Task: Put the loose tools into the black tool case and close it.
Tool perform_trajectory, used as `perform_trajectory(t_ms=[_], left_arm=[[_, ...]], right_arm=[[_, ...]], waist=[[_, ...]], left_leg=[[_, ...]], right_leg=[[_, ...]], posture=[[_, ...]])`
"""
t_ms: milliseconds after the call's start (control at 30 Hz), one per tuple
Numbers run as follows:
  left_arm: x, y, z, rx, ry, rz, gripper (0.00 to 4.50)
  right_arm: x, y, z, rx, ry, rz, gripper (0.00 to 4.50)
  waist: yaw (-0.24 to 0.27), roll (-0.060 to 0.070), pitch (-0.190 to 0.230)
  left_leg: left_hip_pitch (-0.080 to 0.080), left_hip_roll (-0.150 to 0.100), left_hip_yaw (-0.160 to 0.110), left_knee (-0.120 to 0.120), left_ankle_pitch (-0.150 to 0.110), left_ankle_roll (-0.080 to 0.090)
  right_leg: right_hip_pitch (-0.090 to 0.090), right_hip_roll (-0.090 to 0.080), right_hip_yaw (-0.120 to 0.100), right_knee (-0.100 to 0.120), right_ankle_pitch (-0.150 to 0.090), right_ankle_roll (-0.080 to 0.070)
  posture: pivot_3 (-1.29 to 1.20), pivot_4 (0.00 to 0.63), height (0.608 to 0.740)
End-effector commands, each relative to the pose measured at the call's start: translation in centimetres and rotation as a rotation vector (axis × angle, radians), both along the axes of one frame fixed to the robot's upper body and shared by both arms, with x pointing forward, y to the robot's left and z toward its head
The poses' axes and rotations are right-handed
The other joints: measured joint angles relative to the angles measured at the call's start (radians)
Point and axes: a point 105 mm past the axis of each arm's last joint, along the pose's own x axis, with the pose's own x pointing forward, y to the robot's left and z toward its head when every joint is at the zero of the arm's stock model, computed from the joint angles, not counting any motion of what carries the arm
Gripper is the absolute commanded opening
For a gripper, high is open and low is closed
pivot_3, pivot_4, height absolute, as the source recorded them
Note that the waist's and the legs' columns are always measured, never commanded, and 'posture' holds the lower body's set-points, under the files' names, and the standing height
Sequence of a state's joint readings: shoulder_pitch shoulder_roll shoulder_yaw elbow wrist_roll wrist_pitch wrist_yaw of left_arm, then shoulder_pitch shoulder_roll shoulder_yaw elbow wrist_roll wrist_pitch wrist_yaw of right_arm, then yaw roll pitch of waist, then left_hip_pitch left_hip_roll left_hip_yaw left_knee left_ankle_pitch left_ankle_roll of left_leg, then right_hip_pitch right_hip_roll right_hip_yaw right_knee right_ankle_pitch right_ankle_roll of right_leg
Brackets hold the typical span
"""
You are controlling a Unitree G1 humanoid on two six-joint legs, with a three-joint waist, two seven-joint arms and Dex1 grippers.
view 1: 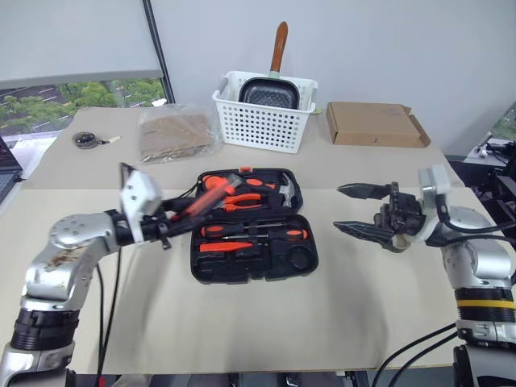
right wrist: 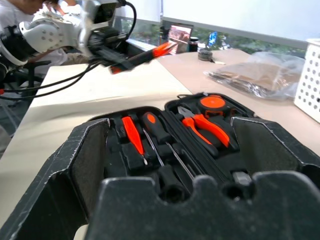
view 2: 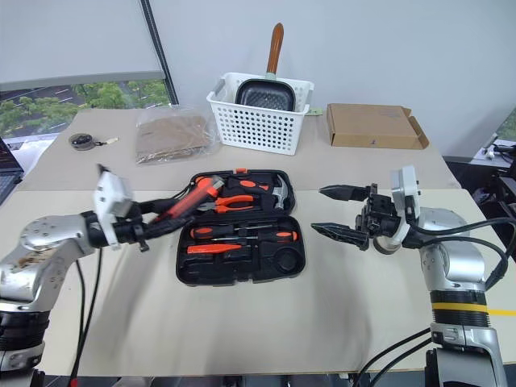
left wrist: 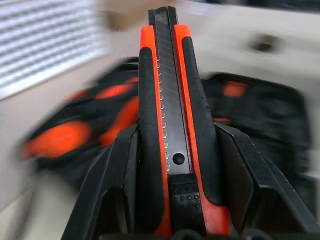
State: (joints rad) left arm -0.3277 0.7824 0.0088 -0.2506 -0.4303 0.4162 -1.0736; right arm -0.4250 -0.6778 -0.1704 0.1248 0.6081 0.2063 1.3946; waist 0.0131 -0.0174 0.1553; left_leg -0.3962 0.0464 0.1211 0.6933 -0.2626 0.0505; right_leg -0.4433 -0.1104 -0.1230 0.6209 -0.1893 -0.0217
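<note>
Left wrist view: my left gripper (left wrist: 172,175) clamps the utility knife (left wrist: 167,100) by its rear, the long rigid body reaching ahead toward the black tool case (view 1: 250,226) (light, slick plastic). My right gripper (view 1: 359,211) gapes empty.

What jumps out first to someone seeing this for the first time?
The open black tool case in the middle of the table, full of orange-handled tools. The left gripper holds a red-and-black utility knife over its left edge; the right gripper gapes open on the other side.
</note>
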Motion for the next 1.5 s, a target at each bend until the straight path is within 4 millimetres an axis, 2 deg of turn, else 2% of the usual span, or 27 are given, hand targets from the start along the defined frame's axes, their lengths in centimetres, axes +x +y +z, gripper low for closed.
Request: perform_trajectory(t_ms=[33,167,333,733,1133,1200,1267,1367,1500], left_arm=[[-1.5,-3.1,-1.2,0.136,-0.044,-0.191,1.79],[-2.0,-4.7,-3.0,0.221,-0.012,-0.287,1.79],[-1.8,-4.6,-3.9,0.308,0.006,-0.297,1.79],[-0.3,-3.8,-4.7,0.397,0.009,-0.228,1.79],[-0.3,-3.9,-5.0,0.389,0.055,-0.226,1.79],[0.4,-4.0,-4.9,0.365,0.038,-0.198,2.78],[0.9,-4.0,-4.7,0.347,0.008,-0.176,3.28],[1.3,-4.1,-4.2,0.304,-0.016,-0.161,4.38],[1.4,-4.2,-2.5,0.202,-0.042,-0.152,4.48]], right_arm=[[-0.6,-0.6,0.5,-0.026,-0.046,-0.008,4.50],[-1.8,-1.5,-1.0,-0.111,-0.009,-0.005,4.50],[-2.9,-2.3,-2.0,-0.174,0.011,-0.004,4.50],[-3.4,-2.0,-2.5,-0.189,0.006,0.005,4.50],[-3.2,-1.2,-2.4,-0.182,-0.001,0.012,4.50],[-3.2,-1.2,-2.4,-0.182,-0.003,0.010,4.50],[-3.2,-1.2,-2.4,-0.182,-0.003,0.008,4.50],[-3.3,-1.2,-2.3,-0.183,-0.003,0.005,4.50],[-3.3,-1.2,-2.3,-0.184,-0.003,0.003,4.50]], waist=[[0.000,0.001,0.000],[0.002,0.002,0.001],[0.005,0.002,0.001],[0.005,0.002,0.001],[0.005,0.002,0.001],[0.006,0.002,0.001],[0.008,0.002,0.001],[0.010,0.002,0.001],[0.011,0.002,0.001]], left_leg=[[0.000,0.000,0.000,0.000,0.000,0.000],[0.000,0.001,-0.001,0.000,0.000,0.001],[0.000,0.001,-0.002,0.001,0.000,0.001],[0.000,0.001,-0.003,0.001,0.000,0.002],[-0.001,0.001,-0.003,0.001,0.000,0.003],[0.000,0.001,-0.003,0.001,0.000,0.003],[0.000,0.001,-0.003,0.001,0.000,0.003],[0.000,0.000,-0.003,0.001,0.000,0.003],[0.000,0.000,-0.003,0.001,0.000,0.003]], right_leg=[[0.000,0.000,0.000,0.000,0.000,0.000],[0.000,0.001,0.000,0.000,0.000,0.000],[0.000,0.002,0.000,0.000,0.000,0.000],[0.001,0.002,0.000,-0.001,0.000,0.001],[0.002,0.002,0.000,-0.003,0.000,0.001],[0.002,0.002,0.000,-0.003,0.000,0.001],[0.002,0.002,0.000,-0.002,0.000,0.001],[0.002,0.002,0.000,-0.003,0.000,0.001],[0.003,0.002,0.000,-0.003,0.000,0.001]], posture=[[0.00,0.150,0.700],[0.00,0.150,0.700],[0.00,0.150,0.700],[0.00,0.150,0.700],[0.00,0.150,0.700],[0.00,0.150,0.700],[0.00,0.150,0.700],[0.00,0.150,0.700],[0.00,0.150,0.700]])
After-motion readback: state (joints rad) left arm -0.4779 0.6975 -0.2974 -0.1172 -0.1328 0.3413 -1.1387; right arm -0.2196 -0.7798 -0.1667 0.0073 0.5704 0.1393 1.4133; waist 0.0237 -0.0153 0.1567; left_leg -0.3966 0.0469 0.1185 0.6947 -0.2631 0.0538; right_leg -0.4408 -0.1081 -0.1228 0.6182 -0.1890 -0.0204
